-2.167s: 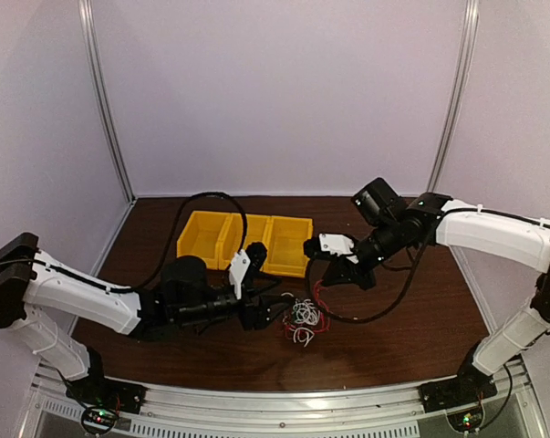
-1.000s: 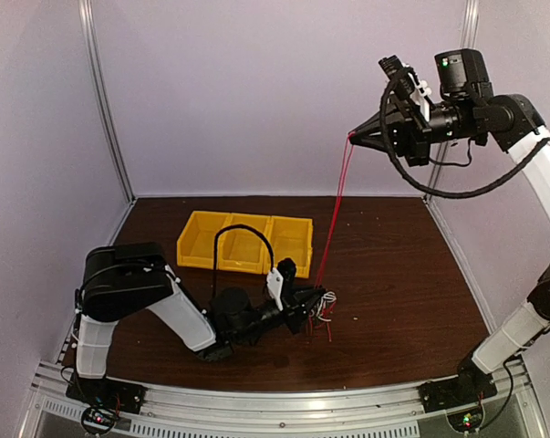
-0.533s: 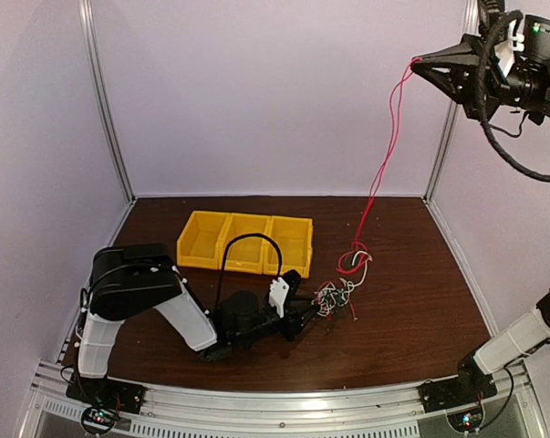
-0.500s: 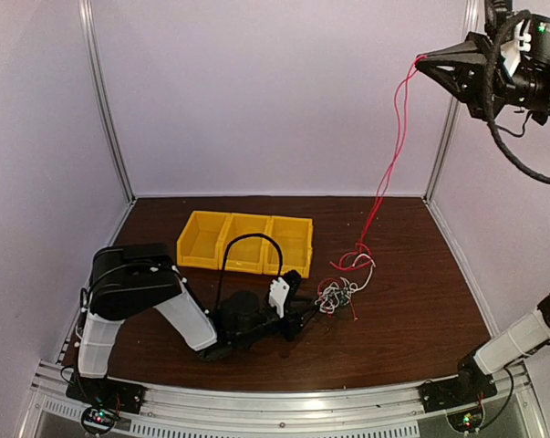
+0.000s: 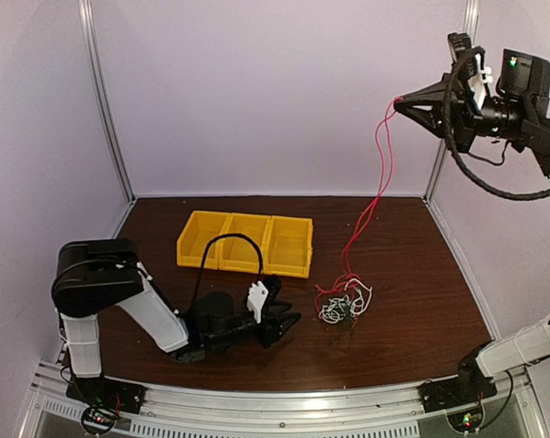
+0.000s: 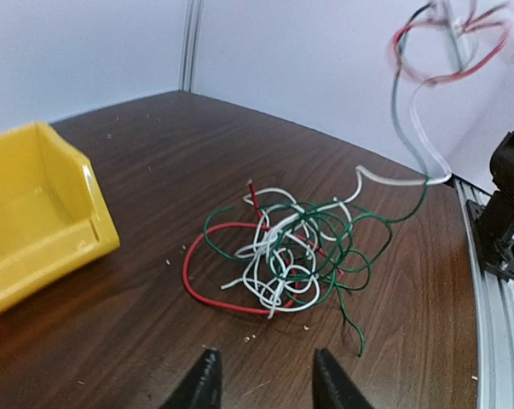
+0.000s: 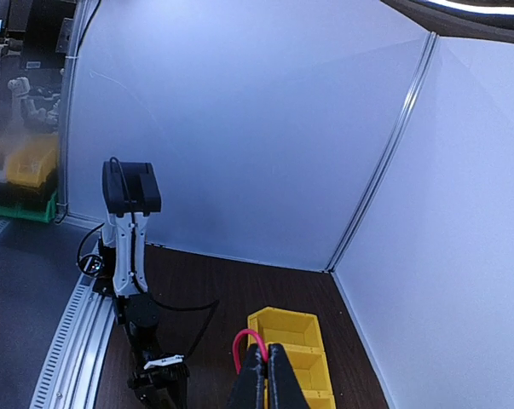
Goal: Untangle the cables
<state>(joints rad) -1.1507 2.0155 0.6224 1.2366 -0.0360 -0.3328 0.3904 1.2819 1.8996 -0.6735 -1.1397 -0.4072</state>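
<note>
brown table [image 5: 420, 274] bears tangled cables [image 5: 343, 308] at centre; left gripper [image 6: 265, 379] spread nearby. right gripper [image 5: 399, 103], upper right, pinches red cable [image 6: 186, 268].

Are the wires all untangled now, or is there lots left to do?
Not finished yet. Done: no cable lies fully apart from the others. In hand: the right gripper, shut, holds a red cable high, its lower end running down into the tangle. The left gripper sits open and empty before it. Left: the white cable and green cable are knotted together there.
</note>
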